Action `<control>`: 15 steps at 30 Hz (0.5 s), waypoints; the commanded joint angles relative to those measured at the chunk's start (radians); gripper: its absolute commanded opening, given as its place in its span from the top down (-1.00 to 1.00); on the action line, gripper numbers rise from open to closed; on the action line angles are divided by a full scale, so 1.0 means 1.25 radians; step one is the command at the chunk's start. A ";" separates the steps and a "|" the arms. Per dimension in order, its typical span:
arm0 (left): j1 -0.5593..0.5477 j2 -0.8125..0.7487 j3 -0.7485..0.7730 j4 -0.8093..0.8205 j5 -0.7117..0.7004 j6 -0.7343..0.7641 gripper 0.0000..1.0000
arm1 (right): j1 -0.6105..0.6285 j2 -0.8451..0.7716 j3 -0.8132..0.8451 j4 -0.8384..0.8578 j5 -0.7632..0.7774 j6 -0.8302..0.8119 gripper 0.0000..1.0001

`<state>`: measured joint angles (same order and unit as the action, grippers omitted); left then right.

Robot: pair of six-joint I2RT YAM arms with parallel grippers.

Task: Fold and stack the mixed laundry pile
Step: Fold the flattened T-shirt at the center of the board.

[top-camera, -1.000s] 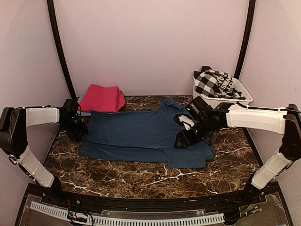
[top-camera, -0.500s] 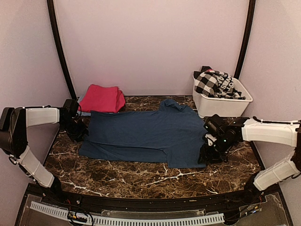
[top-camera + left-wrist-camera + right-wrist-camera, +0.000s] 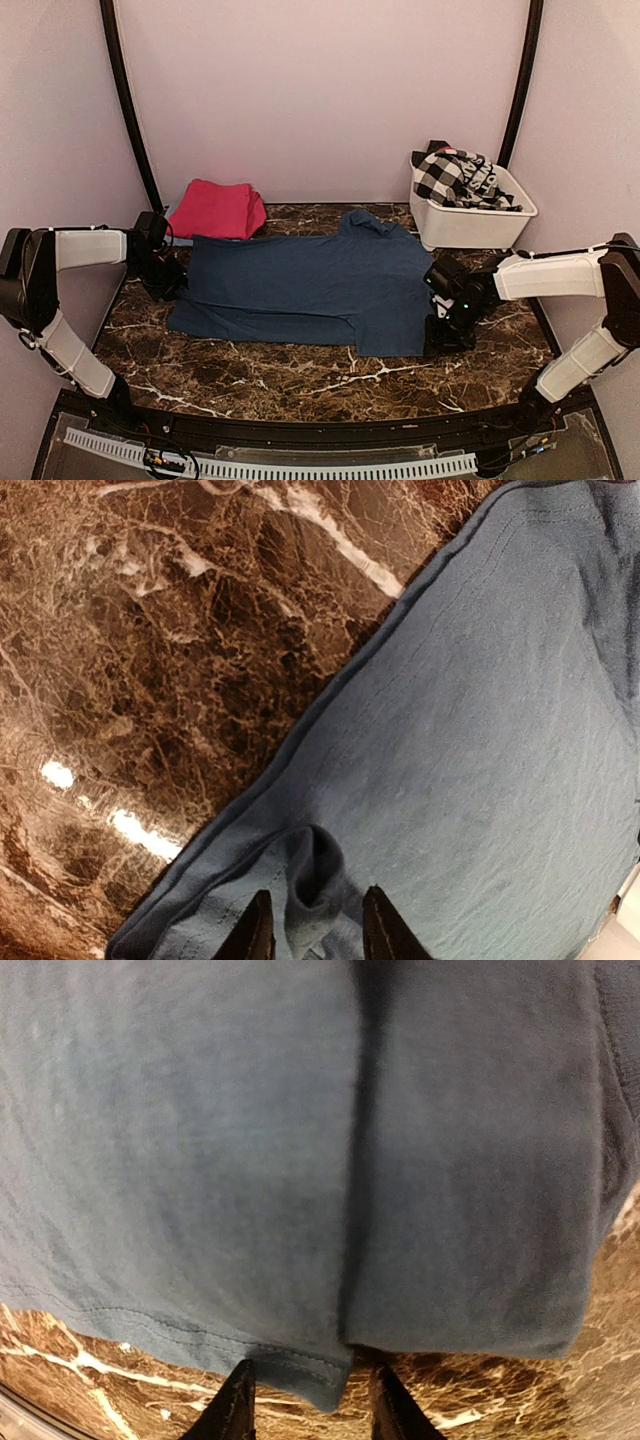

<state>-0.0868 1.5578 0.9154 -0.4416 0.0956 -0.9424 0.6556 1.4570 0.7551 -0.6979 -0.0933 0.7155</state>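
- The navy-blue T-shirt [image 3: 300, 285] lies spread flat on the marble table [image 3: 300, 375], stretched between the two sets of fingers, probably so that both ends can be lifted together for a fold.
- The left gripper [image 3: 315, 925] sits at the T-shirt's left edge. Its fingers stand partway apart, astride a raised pucker of the fabric, and no firm clamp shows.
- Bare marble lies just outside those fingers, and the body of the T-shirt runs away beyond them.
- The right gripper [image 3: 315, 1400] is low at the opposite near corner, fingers partway apart with the stitched hem corner between the tips. It has hold of nothing that I can see.
- A dark crease runs straight up the cloth from that gap, so the corner there looks doubled.
- Beyond the left fingers a folded magenta-pink cloth [image 3: 215, 210] rests against the back wall, likely the start of the stack.
- Beyond the right fingers a white tub [image 3: 470, 225] holds the black-and-white checked garment [image 3: 445, 178], heaped above the rim and still unfolded.
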 commanded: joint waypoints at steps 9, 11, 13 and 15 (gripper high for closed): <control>0.007 0.010 -0.003 -0.006 -0.013 0.003 0.66 | -0.007 -0.005 0.026 0.052 -0.001 -0.029 1.00; 0.007 0.011 -0.001 -0.008 -0.011 0.002 0.79 | -0.007 -0.026 0.032 0.047 0.001 -0.035 1.00; 0.007 0.002 -0.001 -0.015 -0.006 0.001 0.93 | -0.006 -0.056 0.043 0.037 0.003 -0.040 1.00; 0.006 -0.016 -0.003 -0.026 -0.005 -0.001 1.00 | -0.007 -0.095 0.058 0.024 0.009 -0.041 1.00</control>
<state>-0.0868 1.5726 0.9154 -0.4431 0.0898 -0.9463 0.6521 1.4322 0.7734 -0.6525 -0.0929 0.6815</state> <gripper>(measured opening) 0.020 0.003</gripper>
